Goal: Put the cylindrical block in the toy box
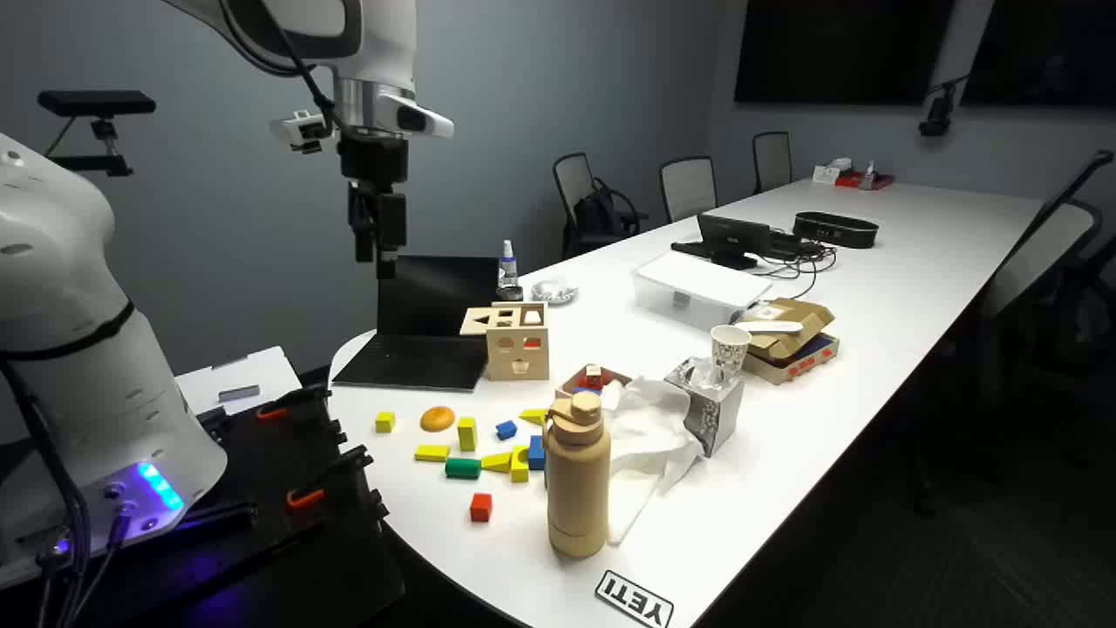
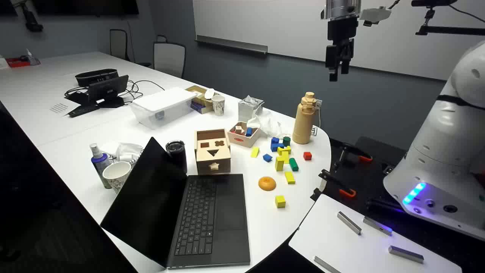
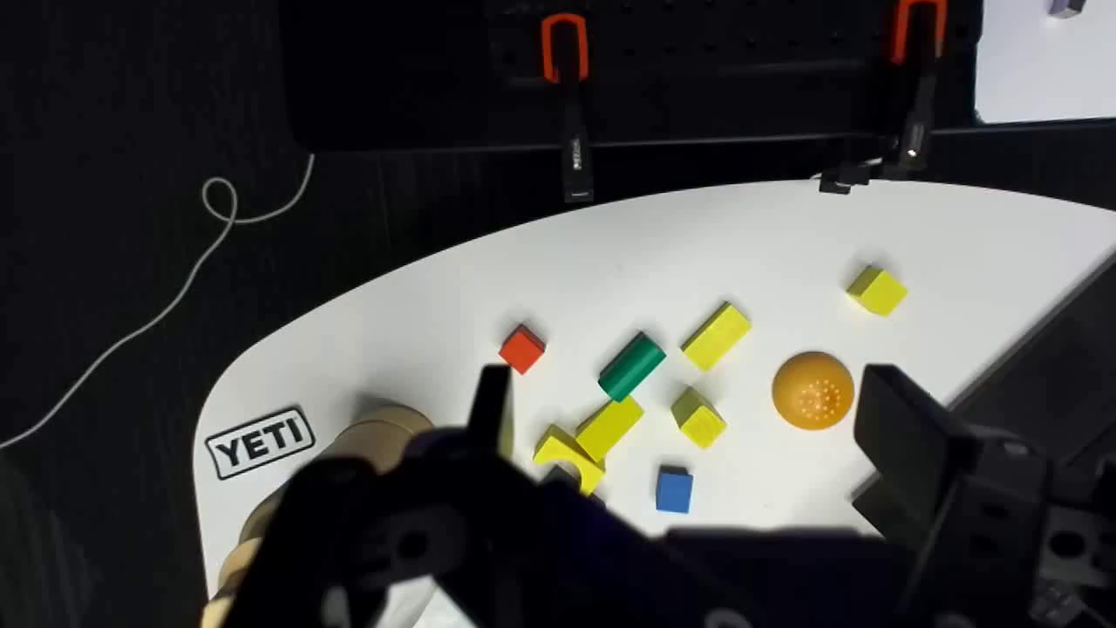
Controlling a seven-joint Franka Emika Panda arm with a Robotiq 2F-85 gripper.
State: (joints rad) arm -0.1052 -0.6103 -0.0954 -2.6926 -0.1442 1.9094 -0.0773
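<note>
White bench (image 1: 724,497) carries one black laptop (image 2: 193,214), just beside the single wooden toy box (image 1: 518,353). One tool (image 3: 686,392) hangs higher than that box, its two fingers (image 3: 898,432) spread wide. One tan bottle (image 1: 578,484) stands well apart from the toy box. Outside the toy box sit one orange dome (image 2: 267,183), two green cylindrical blocks (image 2: 293,164), one lying and one upright, six yellow blocks (image 2: 279,163) and, farther off than either green one, one red cube (image 2: 307,156).

Tan bottle (image 3: 377,439) partly behind the blurred claw (image 3: 689,406) in the wrist view
</note>
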